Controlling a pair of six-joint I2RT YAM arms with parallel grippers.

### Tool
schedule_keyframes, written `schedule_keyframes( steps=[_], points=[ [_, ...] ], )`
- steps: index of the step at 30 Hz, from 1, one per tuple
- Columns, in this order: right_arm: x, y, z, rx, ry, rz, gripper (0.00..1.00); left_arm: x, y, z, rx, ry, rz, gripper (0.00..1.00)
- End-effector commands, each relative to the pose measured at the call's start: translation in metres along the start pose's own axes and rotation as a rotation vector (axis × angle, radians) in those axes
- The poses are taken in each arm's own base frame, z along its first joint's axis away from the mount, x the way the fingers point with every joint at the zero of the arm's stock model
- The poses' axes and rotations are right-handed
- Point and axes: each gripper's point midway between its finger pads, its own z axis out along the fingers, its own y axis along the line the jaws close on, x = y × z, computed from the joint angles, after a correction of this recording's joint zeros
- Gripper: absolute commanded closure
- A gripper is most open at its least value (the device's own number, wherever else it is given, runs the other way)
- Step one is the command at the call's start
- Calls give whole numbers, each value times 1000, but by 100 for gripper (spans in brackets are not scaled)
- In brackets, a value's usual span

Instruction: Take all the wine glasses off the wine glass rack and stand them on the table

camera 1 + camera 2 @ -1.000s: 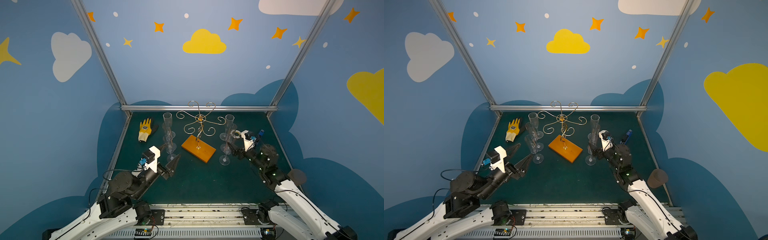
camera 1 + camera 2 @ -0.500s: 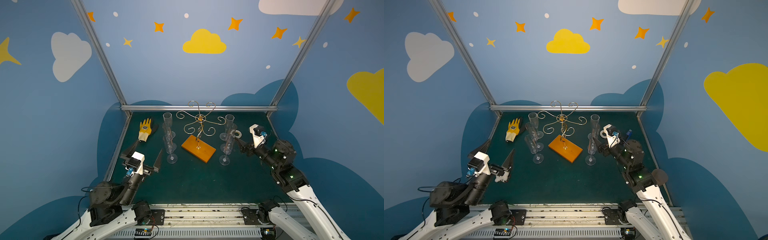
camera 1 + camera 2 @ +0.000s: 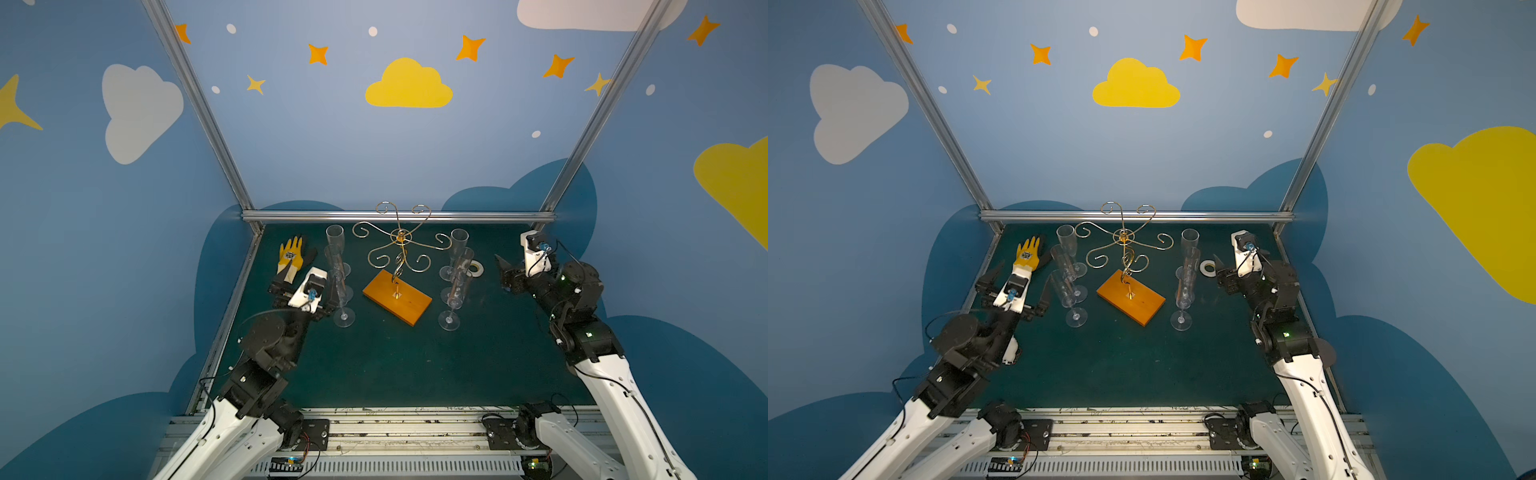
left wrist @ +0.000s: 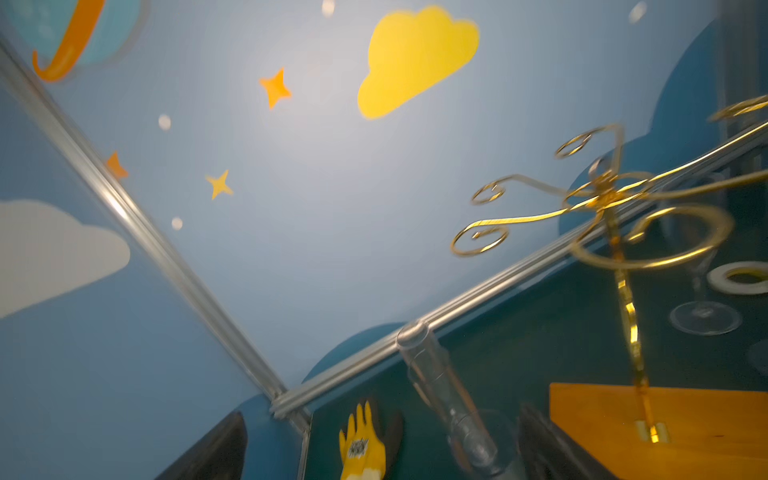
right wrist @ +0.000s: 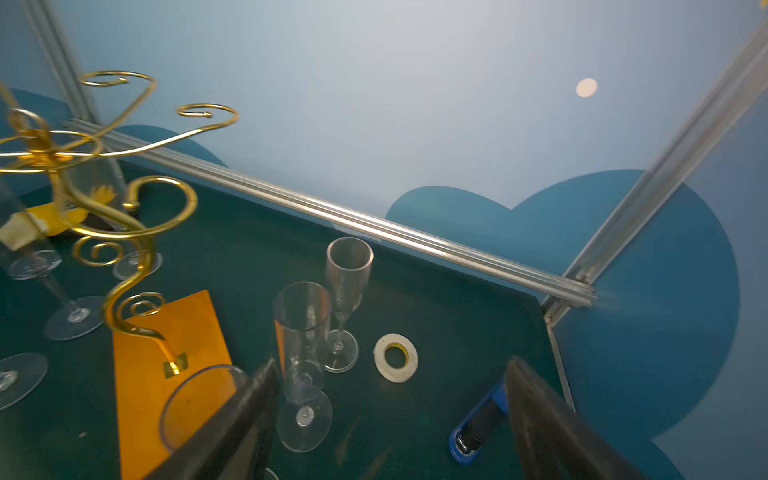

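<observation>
Left gripper [image 3: 306, 284] gapes empty in both top views, at nine o'clock from the wine glass rack [image 3: 400, 237], which stands upright in the middle of the green mat [image 3: 395, 365]. Three wine glasses [image 3: 340, 291] stand between them; three more stand at the rack's three o'clock, and past those the right gripper [image 3: 508, 269] gapes empty too. Left wrist view, blurred: wide-set fingers [image 4: 220, 449] frame a yellow glove [image 4: 359, 449] and a glass foot. Right wrist view: spread fingers [image 5: 241, 415] frame a tape roll [image 5: 397, 374].

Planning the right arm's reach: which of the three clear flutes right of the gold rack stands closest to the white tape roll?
The rearmost clear plastic flute: its foot sits beside the white tape roll; the others stand farther forward.
</observation>
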Motion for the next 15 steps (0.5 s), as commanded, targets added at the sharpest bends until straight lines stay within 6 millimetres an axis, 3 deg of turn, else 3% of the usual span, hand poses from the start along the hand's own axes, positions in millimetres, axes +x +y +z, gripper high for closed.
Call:
schedule_keyframes(
  steps=[1,5,8,11,15],
  points=[
    [-9,-18,-1,36,-31,56,16,12,16,15,-11,6,-210,0],
    [15,-43,3,106,17,91,16,58,52,21,-138,66,-372,0],
    [45,-57,8,149,66,127,16,104,66,20,-212,132,-515,0],
    [76,-64,13,185,108,170,16,152,70,16,-313,210,-606,0],
    [117,-59,25,192,114,221,16,191,62,16,-363,253,-679,0]
  ],
)
